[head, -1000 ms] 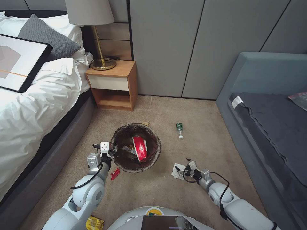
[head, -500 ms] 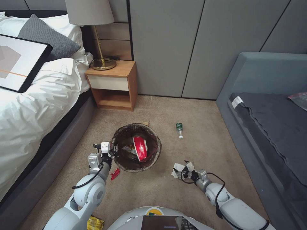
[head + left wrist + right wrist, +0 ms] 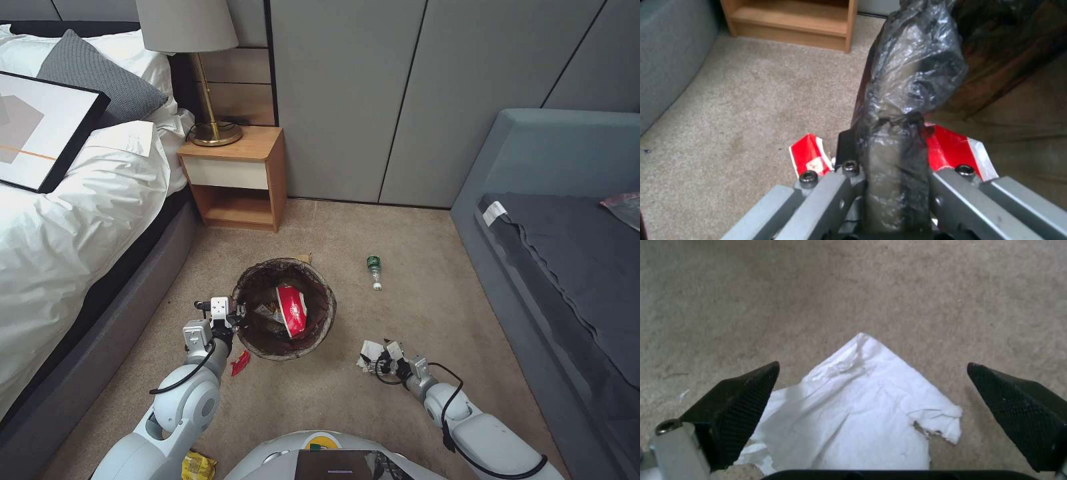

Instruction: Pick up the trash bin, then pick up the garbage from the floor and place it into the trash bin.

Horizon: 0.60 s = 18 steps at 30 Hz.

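The trash bin, round with a dark liner over its rim, stands on the carpet and holds a red-and-white wrapper. My left gripper is shut on the bin's near-left rim. In the left wrist view the liner-covered rim runs between the jaws of the left gripper. My right gripper hangs open low over the crumpled white paper. In the right wrist view the paper lies between the spread black fingertips. Other garbage on the floor: a red wrapper, a green bottle, a yellow wrapper.
A bed with white bedding runs along the left. A wooden nightstand with a lamp stands at the back. A grey-blue sofa borders the right. Open carpet lies between bin and sofa.
My right gripper has come down and back toward me, onto the white paper. The left gripper and the bin have stayed put.
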Tool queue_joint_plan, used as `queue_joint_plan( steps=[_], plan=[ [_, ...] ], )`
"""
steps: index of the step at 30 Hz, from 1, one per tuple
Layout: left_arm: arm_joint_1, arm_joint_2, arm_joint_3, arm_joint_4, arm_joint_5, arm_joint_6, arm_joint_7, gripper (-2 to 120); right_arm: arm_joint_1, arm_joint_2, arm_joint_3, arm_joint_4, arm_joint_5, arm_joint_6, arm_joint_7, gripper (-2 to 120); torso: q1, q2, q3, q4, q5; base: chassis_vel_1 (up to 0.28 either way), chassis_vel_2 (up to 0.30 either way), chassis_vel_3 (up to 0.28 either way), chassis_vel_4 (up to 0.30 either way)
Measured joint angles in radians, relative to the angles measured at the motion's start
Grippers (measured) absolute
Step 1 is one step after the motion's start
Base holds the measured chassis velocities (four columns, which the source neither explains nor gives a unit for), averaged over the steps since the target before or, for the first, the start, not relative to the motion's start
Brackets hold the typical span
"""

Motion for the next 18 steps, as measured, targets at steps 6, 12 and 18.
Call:
queue_joint_plan(
  steps=[6, 12, 18],
  plan=[
    [-0.006, -0.008, 0.008, 0.006, 0.002, 0.0, 0.0, 3, 0.022, 0.016, -0.034, -0.108, -0.043, 0.034, -0.057, 100, 0.0, 0.0, 0.0, 0.0, 0.0001, 0.0, 0.0, 0.0, 0.0],
    [-0.006, -0.012, 0.011, 0.007, 0.003, 0.0, -0.001, 3, 0.038, 0.028, -0.053, -0.155, -0.068, 0.049, -0.082, 100, 0.0, 0.0, 0.0, 0.0, 0.0, 0.0, 0.0, 0.0, 0.0],
    [-0.006, -0.015, 0.011, 0.008, 0.005, 0.0, -0.001, 3, 0.055, 0.043, -0.078, -0.196, -0.089, 0.062, -0.088, 100, 0.0, 0.0, 0.0, 0.0001, -0.0001, 0.0, 0.0, 0.0, 0.0]
  ],
)
